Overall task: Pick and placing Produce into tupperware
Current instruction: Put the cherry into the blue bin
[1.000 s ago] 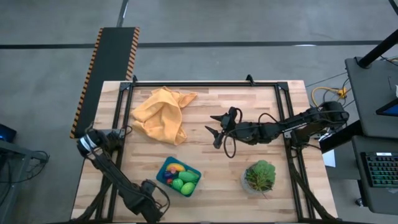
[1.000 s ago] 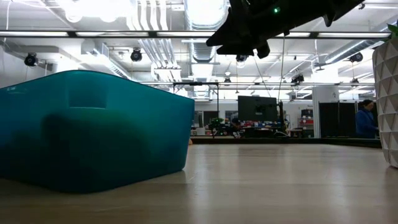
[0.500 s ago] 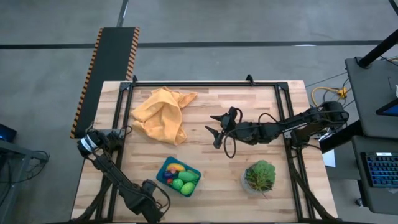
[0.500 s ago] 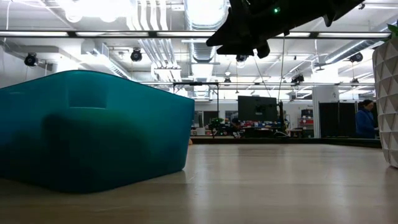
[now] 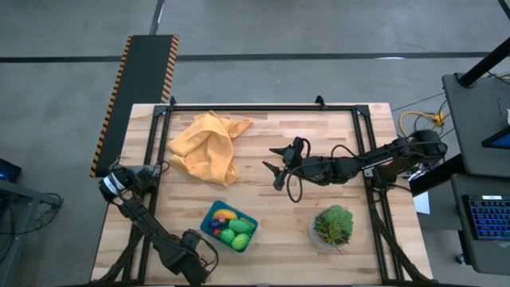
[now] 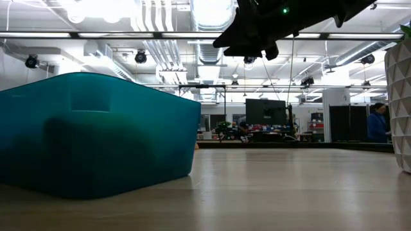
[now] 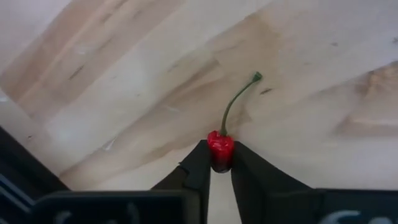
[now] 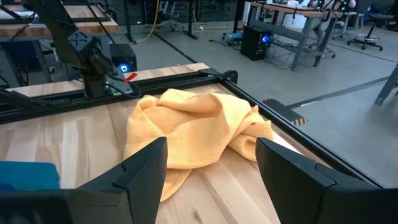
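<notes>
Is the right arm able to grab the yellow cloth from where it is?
Probably yes. The right gripper hangs open above the table, facing the yellow cloth, with only bare wood between them.

Even overhead lighting, soft shadows. Low view: ceiling lights (image 6: 96, 8) blown out, tupperware (image 6: 96, 131) up close is soft. My left wrist view is sharp on the table (image 7: 311, 74); nearest fingers blurred.

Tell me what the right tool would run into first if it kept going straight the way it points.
Likely the orange-yellow cloth: it lies straight ahead between the right tool's open fingers, with bare table before it. The tool hangs above the table, so it may pass over.
</notes>
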Robot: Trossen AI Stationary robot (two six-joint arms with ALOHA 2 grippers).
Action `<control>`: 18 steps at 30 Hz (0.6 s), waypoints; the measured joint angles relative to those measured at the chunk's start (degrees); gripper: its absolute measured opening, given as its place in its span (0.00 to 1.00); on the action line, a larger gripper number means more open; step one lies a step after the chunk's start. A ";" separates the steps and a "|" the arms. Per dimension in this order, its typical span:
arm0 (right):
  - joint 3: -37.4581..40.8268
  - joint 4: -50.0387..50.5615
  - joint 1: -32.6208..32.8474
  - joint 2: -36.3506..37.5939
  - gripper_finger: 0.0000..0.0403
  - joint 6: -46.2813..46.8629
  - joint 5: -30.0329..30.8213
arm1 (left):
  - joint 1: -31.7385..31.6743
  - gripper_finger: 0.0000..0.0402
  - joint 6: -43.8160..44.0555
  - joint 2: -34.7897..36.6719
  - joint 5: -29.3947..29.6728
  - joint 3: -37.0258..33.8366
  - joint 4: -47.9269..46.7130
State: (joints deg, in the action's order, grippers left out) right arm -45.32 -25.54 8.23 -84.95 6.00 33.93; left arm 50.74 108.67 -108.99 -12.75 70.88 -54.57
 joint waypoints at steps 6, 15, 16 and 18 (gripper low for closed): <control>0.00 0.00 0.00 0.00 0.59 0.00 0.02 | 0.07 0.03 -1.36 0.77 1.14 -0.14 -3.78; 0.00 -0.02 0.00 0.00 0.59 -0.02 0.02 | 0.15 0.02 -7.46 8.99 10.37 1.67 -6.41; 0.00 0.00 0.00 0.00 0.59 -0.02 0.02 | 0.33 0.02 -7.89 10.50 13.46 1.77 -6.12; 0.00 -0.01 0.00 0.00 0.59 -0.02 0.04 | 0.39 0.02 -8.03 13.62 20.71 1.77 -6.01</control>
State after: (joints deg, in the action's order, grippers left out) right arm -45.32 -25.55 8.23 -84.95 5.98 33.97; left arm 51.13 100.64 -95.37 7.96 72.64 -60.59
